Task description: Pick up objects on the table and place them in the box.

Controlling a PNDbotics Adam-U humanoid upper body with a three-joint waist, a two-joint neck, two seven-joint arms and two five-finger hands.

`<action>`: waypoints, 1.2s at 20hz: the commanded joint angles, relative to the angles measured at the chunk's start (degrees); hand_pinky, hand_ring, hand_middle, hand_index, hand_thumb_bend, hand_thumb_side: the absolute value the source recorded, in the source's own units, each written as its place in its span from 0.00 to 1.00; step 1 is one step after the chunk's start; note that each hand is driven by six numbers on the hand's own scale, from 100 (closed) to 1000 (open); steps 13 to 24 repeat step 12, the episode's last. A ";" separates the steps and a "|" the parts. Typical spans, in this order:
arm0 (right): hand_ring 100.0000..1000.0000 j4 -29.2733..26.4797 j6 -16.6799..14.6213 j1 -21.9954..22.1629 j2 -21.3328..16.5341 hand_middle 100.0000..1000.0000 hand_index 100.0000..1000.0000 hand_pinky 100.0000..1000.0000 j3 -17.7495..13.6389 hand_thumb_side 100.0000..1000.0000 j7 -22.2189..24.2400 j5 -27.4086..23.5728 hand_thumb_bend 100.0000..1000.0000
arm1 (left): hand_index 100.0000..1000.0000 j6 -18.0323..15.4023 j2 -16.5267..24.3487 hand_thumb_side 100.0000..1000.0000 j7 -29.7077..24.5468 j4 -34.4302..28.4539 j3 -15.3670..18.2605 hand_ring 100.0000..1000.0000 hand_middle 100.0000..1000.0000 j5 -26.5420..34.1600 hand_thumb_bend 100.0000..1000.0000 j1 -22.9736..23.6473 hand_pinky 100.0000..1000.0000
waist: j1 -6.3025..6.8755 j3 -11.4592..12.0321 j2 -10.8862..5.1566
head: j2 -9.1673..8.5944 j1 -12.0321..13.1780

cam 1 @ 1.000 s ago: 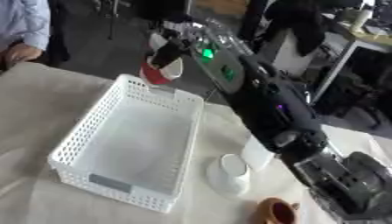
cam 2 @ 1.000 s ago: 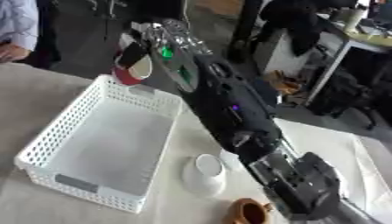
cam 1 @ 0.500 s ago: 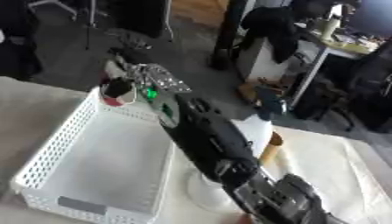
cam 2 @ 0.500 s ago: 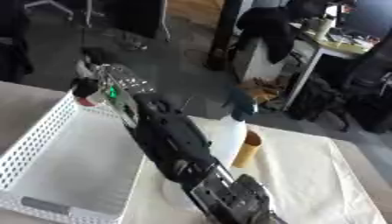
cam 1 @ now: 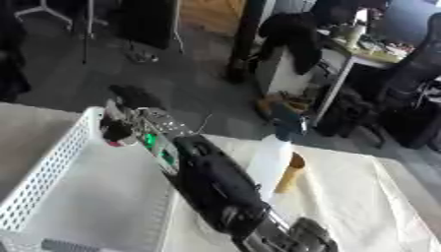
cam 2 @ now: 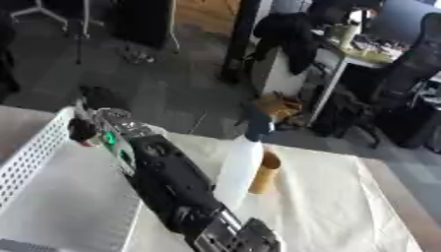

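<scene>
My right arm reaches from the lower right across the white mesh box (cam 1: 50, 170) on the left of the table. My right hand (cam 1: 123, 123) hangs over the box's far end, fingers curled round a red and white cup (cam 1: 114, 141). The cup is blurred. It sits above the box floor, near the far rim. My left hand shows in neither view.
A white spray bottle with a blue head (cam 1: 270, 158) stands right of the box on the white cloth (cam 1: 370, 197). A tan cylinder (cam 1: 289, 173) stands against it. Beyond the table's far edge are dark floor, a desk and chairs.
The whole picture has shifted, so the camera has moved and the bottle and cylinder have come into view. My right hand still holds the red and white cup over the box's far end.
</scene>
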 commanded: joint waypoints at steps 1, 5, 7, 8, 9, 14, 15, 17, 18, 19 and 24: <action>0.52 -0.69 -1.82 -1.41 -0.63 0.44 0.55 0.24 0.47 0.49 1.68 1.29 0.00 | 0.76 -0.05 -0.08 0.91 -0.31 -0.77 -0.17 0.74 0.70 0.42 0.00 -1.04 0.97 | 1.15 -0.15 -1.10 | 0.29 -0.13; 0.76 -1.19 -3.95 -1.60 -0.63 0.66 0.73 0.58 0.48 1.00 5.32 2.39 0.33 | 0.76 0.04 -0.20 0.91 -0.18 -0.77 -0.15 0.74 0.70 0.56 0.00 -1.03 0.97 | 1.25 -0.10 -1.32 | 0.69 0.06; 0.79 -1.49 -4.47 -1.59 -0.60 0.70 0.76 0.64 0.15 1.00 6.17 2.09 0.34 | 0.76 0.10 -0.23 0.91 -0.06 -0.77 -0.13 0.74 0.70 0.59 0.00 -1.01 0.97 | 1.28 -0.14 -1.38 | 0.72 0.22; 0.80 -1.63 -4.59 -1.58 -0.61 0.71 0.78 0.66 0.07 1.00 6.28 1.85 0.36 | 0.76 0.13 -0.25 0.91 -0.04 -0.77 -0.13 0.74 0.70 0.59 0.00 -1.01 0.97 | 1.28 -0.16 -1.40 | 0.74 0.27; 0.81 -1.87 -4.67 -1.61 -0.63 0.72 0.79 0.67 0.02 1.00 6.16 1.59 0.35 | 0.76 0.15 -0.27 0.91 -0.01 -0.77 -0.14 0.74 0.70 0.60 0.00 -1.02 0.97 | 1.29 -0.18 -1.45 | 0.82 0.31; 0.84 -2.36 -4.78 -1.67 -0.65 0.74 0.81 0.70 0.11 1.00 5.65 0.69 0.31 | 0.76 0.20 -0.29 0.91 0.09 -0.77 -0.14 0.74 0.70 0.65 0.00 -1.02 0.97 | 1.33 -0.23 -1.56 | 0.92 0.44; 0.84 -2.36 -4.78 -1.67 -0.65 0.74 0.81 0.70 0.11 1.00 5.65 0.69 0.31 | 0.76 0.20 -0.29 0.91 0.09 -0.77 -0.14 0.74 0.70 0.65 0.00 -1.02 0.97 | 1.33 -0.23 -1.56 | 0.92 0.44; 0.84 -2.36 -4.78 -1.67 -0.65 0.74 0.81 0.70 0.11 1.00 5.65 0.69 0.31 | 0.76 0.20 -0.29 0.91 0.09 -0.77 -0.14 0.74 0.70 0.65 0.00 -1.02 0.97 | 1.33 -0.23 -1.56 | 0.92 0.44; 0.84 -2.36 -4.78 -1.67 -0.65 0.74 0.81 0.70 0.11 1.00 5.65 0.69 0.31 | 0.76 0.20 -0.29 0.91 0.09 -0.77 -0.14 0.74 0.70 0.65 0.00 -1.02 0.97 | 1.33 -0.23 -1.56 | 0.92 0.44; 0.84 -2.36 -4.78 -1.67 -0.65 0.74 0.81 0.70 0.11 1.00 5.65 0.69 0.31 | 0.76 0.20 -0.29 0.91 0.09 -0.77 -0.14 0.74 0.70 0.65 0.00 -1.02 0.97 | 1.33 -0.23 -1.56 | 0.92 0.44; 0.84 -2.36 -4.78 -1.67 -0.65 0.74 0.81 0.70 0.11 1.00 5.65 0.69 0.31 | 0.76 0.20 -0.29 0.91 0.09 -0.77 -0.14 0.74 0.70 0.65 0.00 -1.02 0.97 | 1.33 -0.23 -1.56 | 0.92 0.44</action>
